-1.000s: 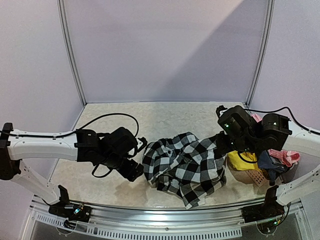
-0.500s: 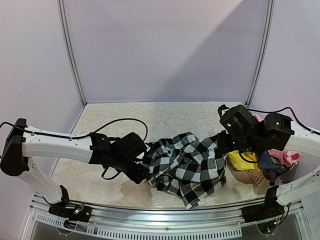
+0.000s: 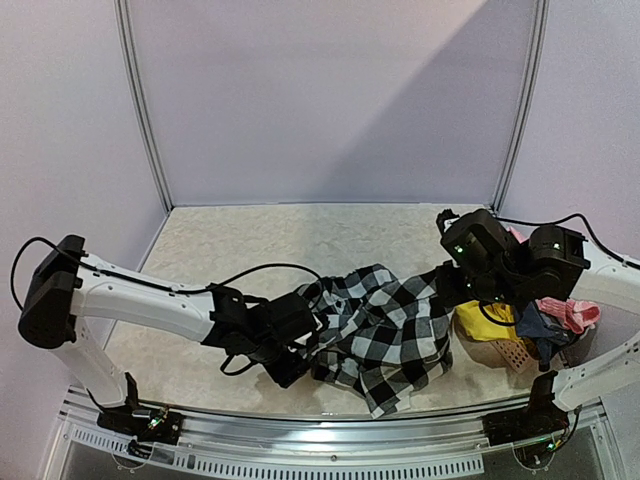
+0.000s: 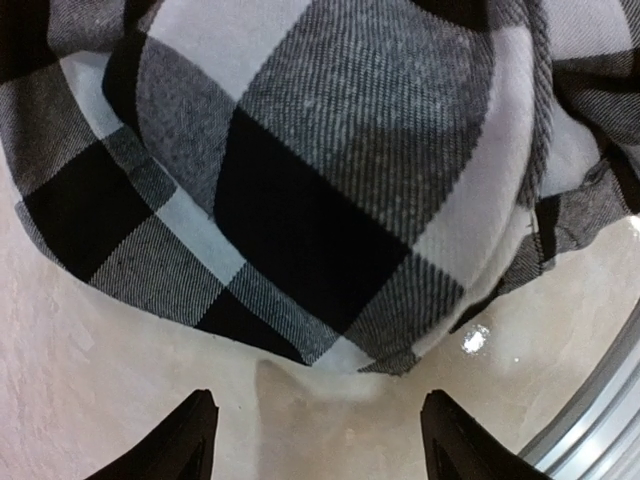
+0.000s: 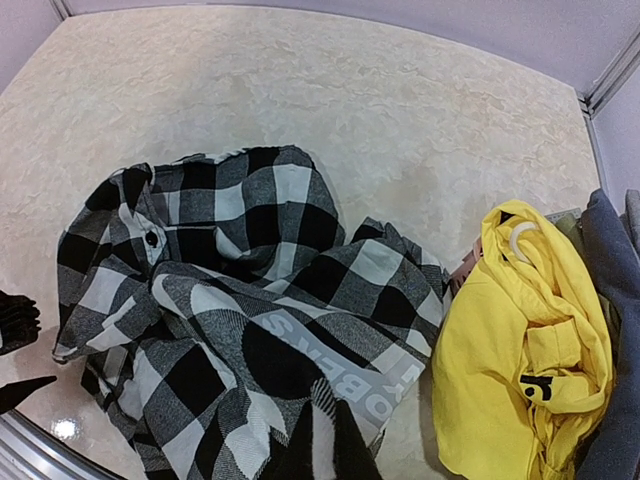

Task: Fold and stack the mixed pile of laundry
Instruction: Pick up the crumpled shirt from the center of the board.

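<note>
- The checked shirt (image 3: 380,325) lay crumpled at the bottom middle of the top view, on the tabletop (image 3: 300,240). Not folded yet.
- The left tool (image 4: 320,440) was spread wide & empty. It sat low over the tabletop, w/ the shirt's hem just ahead, at the bottom of its own view.
- The right tool (image 5: 322,440) was pressed together. It looked to be pinching the shirt's edge on the right side.
- The yellow top (image 5: 520,350), pink cloth (image 3: 570,312) & blue-grey cloth (image 3: 535,325) were piled at the right of the frame, on the basket (image 3: 510,352).
- What could go wrong: the left tool might close on bare tabletop & miss, bc the hem lay flat.
- It might also grab 2 layers, bc the cloth was bunched. Then the shirt wouldn't open flat.
- If both tools pulled too hard, the cloth could slip out of the right tool's small pinch.
</note>
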Tool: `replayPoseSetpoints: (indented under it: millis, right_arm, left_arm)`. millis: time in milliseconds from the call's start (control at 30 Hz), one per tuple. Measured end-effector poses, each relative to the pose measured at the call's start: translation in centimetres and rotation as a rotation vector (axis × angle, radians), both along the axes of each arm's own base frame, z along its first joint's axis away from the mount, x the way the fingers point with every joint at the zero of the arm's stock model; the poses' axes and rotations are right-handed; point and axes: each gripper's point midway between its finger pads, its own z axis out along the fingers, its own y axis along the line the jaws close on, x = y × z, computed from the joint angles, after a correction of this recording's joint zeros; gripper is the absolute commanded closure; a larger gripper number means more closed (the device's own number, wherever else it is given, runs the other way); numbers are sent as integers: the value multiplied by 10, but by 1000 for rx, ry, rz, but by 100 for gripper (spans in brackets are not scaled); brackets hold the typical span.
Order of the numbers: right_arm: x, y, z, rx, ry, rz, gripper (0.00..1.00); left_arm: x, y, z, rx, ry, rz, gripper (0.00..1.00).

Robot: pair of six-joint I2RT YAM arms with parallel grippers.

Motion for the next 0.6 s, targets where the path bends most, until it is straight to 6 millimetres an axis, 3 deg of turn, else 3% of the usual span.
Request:
replayPoseSetpoints:
  millis: [100,167,267,400,433,600]
  right_arm:
    - [0,0,3,2,1,1,100]
    - [-1,0,4,3,3,2,100]
    - [-2,-1,5,-1,7,3,100]
    - [-2,-2,5,-4,12,5,100]
    - [-3,-2,5,-5,13,5,100]
    - [-2,0,9,2,14,9,100]
  left_arm:
    - [5,-2,-5,12,-23,12,33]
    - [9,-3,-9,19,-36,23,40]
    - [14,-3,-15,27,-55,41,59]
    - [20,-4,-22,44,-89,62,96]
    - [22,-3,-23,52,-98,65,100]
    - [31,1,-14,72,-153,93,100]
